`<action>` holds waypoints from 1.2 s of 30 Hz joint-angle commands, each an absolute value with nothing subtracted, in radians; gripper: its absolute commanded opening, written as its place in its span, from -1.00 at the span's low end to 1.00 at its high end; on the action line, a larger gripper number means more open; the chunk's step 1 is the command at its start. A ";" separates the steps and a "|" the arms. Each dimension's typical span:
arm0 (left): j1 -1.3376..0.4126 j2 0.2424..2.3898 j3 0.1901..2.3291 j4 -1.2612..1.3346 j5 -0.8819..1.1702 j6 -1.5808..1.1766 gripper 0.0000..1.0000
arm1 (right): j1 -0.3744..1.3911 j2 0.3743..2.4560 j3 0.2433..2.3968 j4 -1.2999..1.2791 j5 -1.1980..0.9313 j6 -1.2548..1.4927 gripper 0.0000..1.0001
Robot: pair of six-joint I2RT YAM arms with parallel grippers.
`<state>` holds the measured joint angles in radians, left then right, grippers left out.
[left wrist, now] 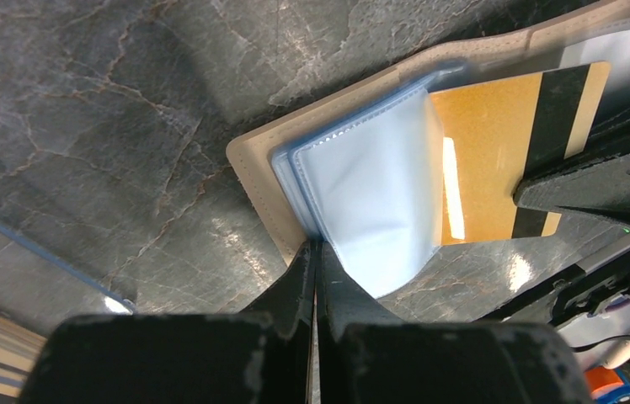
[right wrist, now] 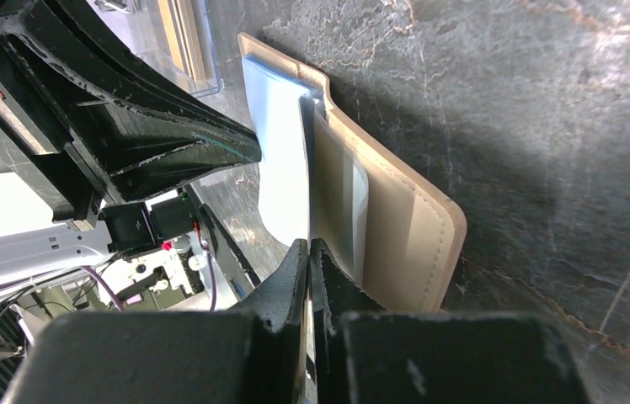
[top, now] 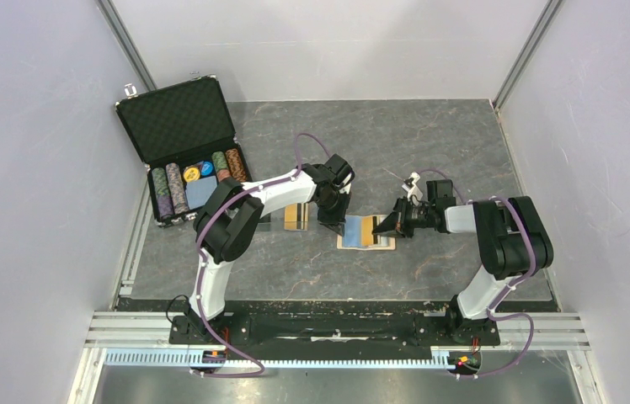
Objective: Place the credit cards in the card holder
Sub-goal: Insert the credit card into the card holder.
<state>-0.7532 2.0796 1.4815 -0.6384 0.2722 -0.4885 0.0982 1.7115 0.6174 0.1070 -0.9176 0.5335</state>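
Tan card holder (top: pixel 352 230) open flat on the desk (top: pixel 429 143) from above, left gripper (top: pixel 333 220) and right gripper (top: pixel 392 225) at its two sides; black case (top: pixel 178 118) of poker chips (top: pixel 173 189) far left. From the left wrist: left gripper pinched closed on the card holder's clear pocket edge, gold-orange credit card (left wrist: pixel 488 151) partly tucked in. From the right wrist: right gripper clamped on that card, edge-on, beside the tan cover

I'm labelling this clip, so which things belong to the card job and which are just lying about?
Job: card holder; gold card; possibly the striped card beside it.
Lying about: black case; poker chips.
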 commanded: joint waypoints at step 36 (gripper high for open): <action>-0.759 2.024 1.456 -0.692 0.219 -0.496 -0.95 | 0.281 1.762 0.557 0.472 -0.841 0.770 -0.70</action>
<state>-0.7586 2.0651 1.4815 -0.6998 0.2157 -0.4835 0.2718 1.7695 0.5392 0.5022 -0.8730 0.8101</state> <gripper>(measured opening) 0.029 0.088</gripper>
